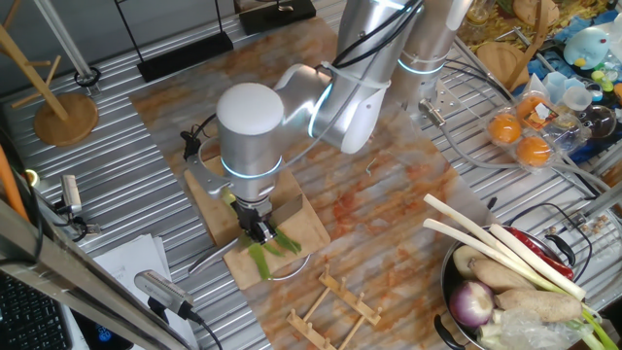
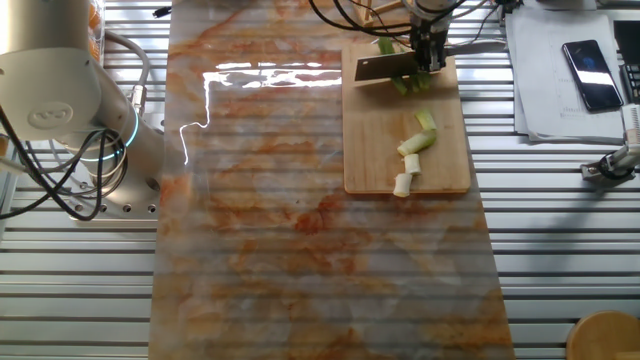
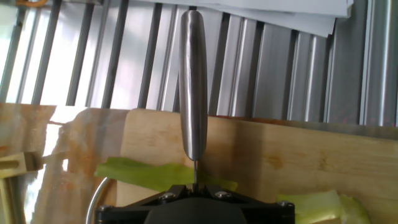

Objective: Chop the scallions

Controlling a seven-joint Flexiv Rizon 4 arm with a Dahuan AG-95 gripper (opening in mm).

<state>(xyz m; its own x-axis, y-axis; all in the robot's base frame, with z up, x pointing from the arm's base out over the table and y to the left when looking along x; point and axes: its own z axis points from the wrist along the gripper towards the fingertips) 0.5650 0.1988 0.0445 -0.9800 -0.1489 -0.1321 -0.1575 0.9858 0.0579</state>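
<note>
The ribbed silver metal table (image 2: 560,250) carried a translucent plastic sheet smeared with orange-red stains (image 2: 300,200), and on that sheet lay a rectangular light bamboo cutting board (image 2: 440,170). Beside the board, off the sheet, a stack of white paper (image 2: 550,80) rested with a dark smartphone (image 2: 587,75) on top. Across the sheet from the board stood a steel bowl of vegetables (image 1: 445,292), and near the board's corner a slatted wooden rack (image 1: 335,306) lay flat.
</note>
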